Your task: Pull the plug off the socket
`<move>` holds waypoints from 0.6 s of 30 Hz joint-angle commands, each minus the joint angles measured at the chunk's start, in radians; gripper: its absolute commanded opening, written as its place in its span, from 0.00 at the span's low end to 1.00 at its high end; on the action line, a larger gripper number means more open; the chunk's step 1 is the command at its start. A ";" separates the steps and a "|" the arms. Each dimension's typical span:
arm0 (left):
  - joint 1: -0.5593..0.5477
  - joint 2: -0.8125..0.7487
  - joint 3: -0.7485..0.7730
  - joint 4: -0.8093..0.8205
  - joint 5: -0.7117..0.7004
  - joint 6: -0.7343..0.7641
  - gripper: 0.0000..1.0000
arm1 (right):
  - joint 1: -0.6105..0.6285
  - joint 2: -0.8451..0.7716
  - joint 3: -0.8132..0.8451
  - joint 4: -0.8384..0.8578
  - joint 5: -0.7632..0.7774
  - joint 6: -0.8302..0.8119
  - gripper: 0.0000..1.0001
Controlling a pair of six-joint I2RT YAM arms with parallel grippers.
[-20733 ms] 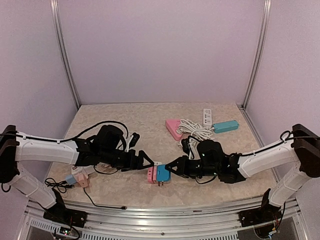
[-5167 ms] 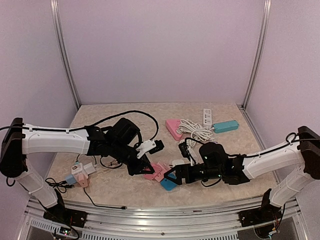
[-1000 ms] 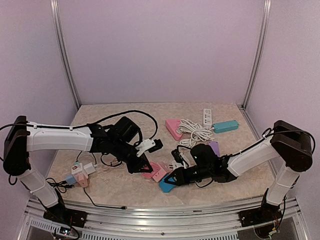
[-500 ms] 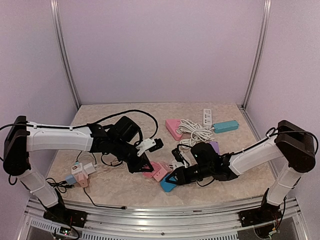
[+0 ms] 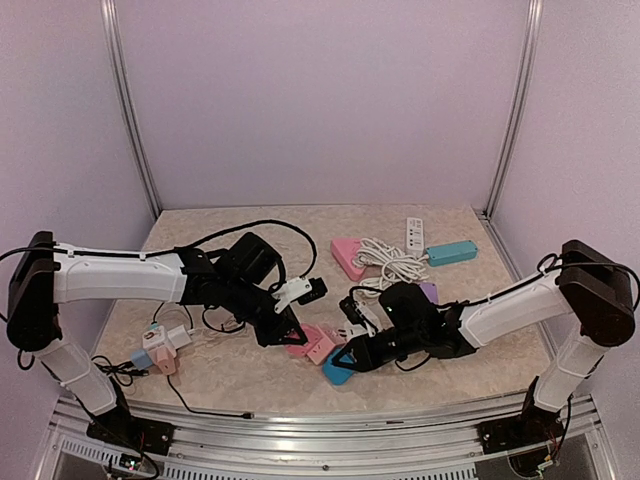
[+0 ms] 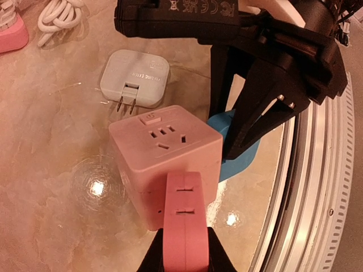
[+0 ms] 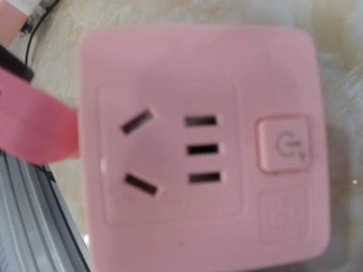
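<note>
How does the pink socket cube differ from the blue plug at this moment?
The pink socket cube sits beside the flat pink plug in the left hand, the blue plug in the right hand. The cube is boxy, its slots empty; the plug looks flatter. Both are close together near the front of the table.

White-shelled left arm (image 5: 110, 280) and right arm (image 5: 510, 308); black joints (image 5: 245, 265); looping black cables (image 5: 250, 228); black angular left tool (image 5: 290, 337) and right tool (image 5: 350, 358).

**Where the three cameras look**

The top camera sits high behind the near edge of the table (image 5: 250, 232) and faces its far edge. The left wrist camera looks down closely at the pink socket cube (image 6: 164, 148). The right wrist camera faces the same cube's outlet side, very near.
</note>
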 commanded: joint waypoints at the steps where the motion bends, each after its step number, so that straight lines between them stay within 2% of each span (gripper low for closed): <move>1: 0.012 0.008 0.023 -0.015 -0.021 0.000 0.00 | 0.025 0.014 0.020 -0.080 -0.013 -0.075 0.00; 8: 0.012 0.010 0.022 -0.014 -0.022 0.000 0.00 | 0.029 0.008 0.014 -0.082 -0.008 -0.075 0.00; 18: 0.012 0.010 0.021 -0.014 -0.023 -0.001 0.00 | 0.017 -0.027 -0.060 0.012 0.022 0.084 0.00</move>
